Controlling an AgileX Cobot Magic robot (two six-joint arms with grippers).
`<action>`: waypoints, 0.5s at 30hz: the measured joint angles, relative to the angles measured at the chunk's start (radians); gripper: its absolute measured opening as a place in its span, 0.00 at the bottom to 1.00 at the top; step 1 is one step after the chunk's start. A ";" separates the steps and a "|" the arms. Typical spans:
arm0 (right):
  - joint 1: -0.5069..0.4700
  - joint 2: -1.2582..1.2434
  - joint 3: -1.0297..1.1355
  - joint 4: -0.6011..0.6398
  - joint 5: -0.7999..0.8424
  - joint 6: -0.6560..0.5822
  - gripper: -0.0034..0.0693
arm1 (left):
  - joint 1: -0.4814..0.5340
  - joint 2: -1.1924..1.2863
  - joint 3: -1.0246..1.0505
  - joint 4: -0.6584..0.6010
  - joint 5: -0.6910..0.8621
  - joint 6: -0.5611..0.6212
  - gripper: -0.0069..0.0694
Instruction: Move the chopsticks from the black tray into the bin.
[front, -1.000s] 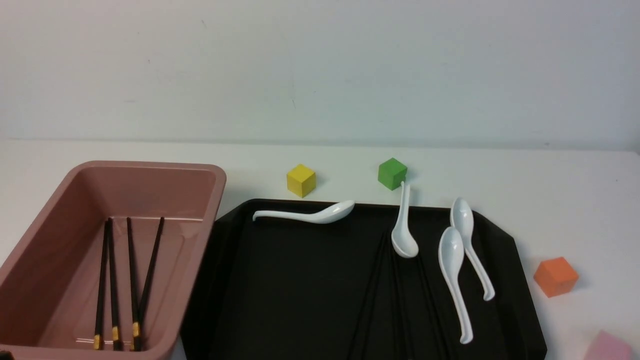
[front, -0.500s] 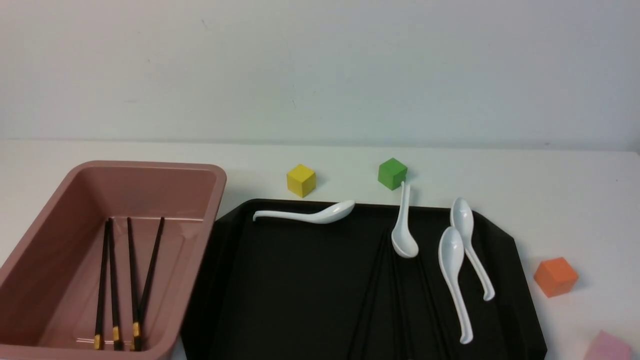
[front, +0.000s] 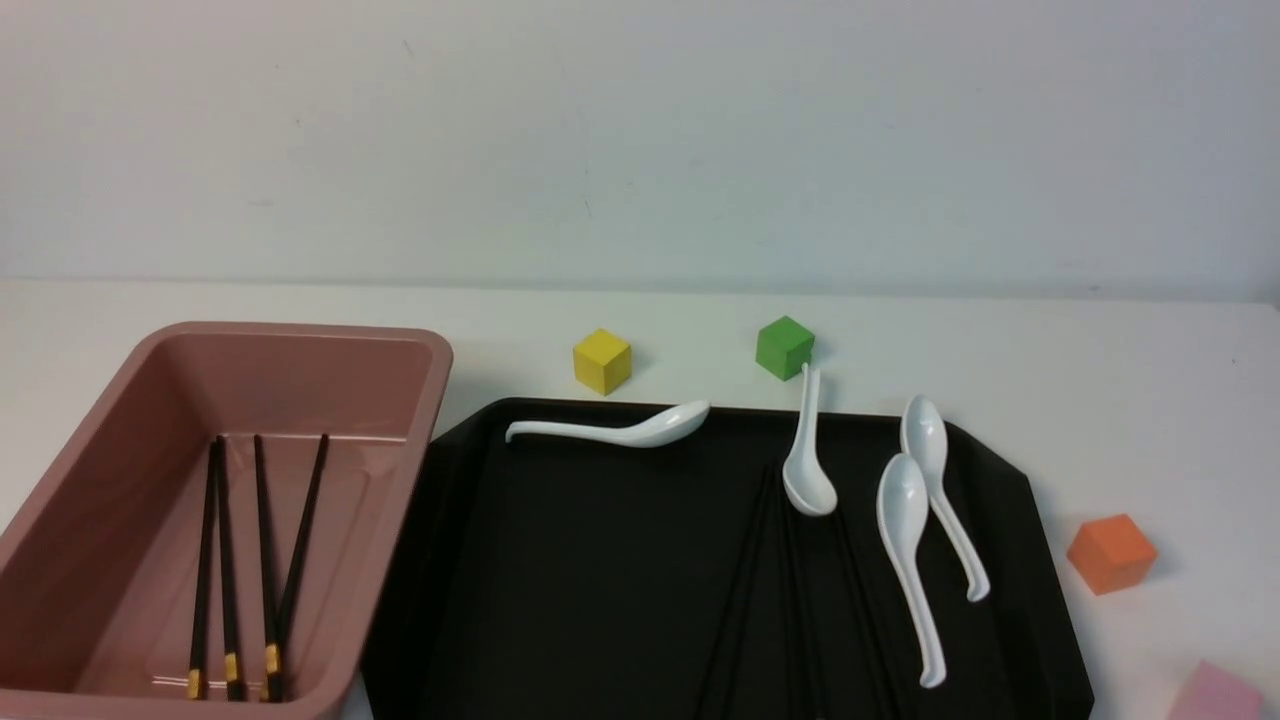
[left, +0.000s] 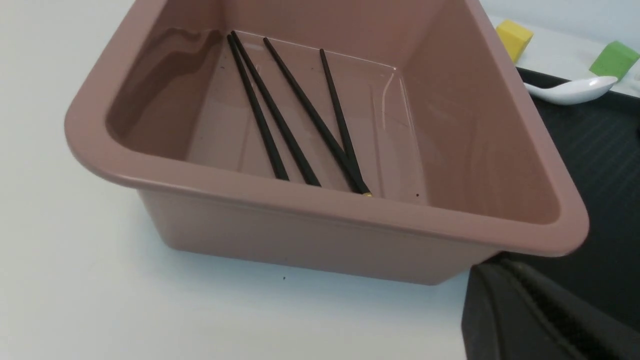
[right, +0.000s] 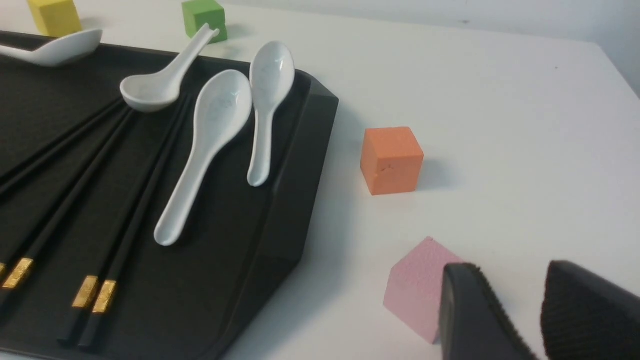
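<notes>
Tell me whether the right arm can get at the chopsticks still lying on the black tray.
Probably yes. The chopsticks lie flat on the black tray with their gold-banded ends bare. A white spoon rests across their far tips only. The right claw, slightly open, is off the tray beside the pink block.

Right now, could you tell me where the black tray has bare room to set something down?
The black tray's left half is bare, bordered by the bin and the spoon at the back rim. Its right half is crowded with chopsticks and three spoons.
</notes>
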 joint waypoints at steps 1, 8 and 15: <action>0.000 0.000 0.000 0.000 0.000 0.000 0.38 | 0.000 0.000 0.000 0.000 0.000 0.000 0.08; 0.000 0.000 0.000 0.000 0.000 0.000 0.38 | 0.000 0.000 0.000 0.000 0.000 0.000 0.08; 0.000 0.000 0.000 0.000 0.000 0.000 0.38 | 0.000 0.000 0.000 0.000 0.000 0.000 0.08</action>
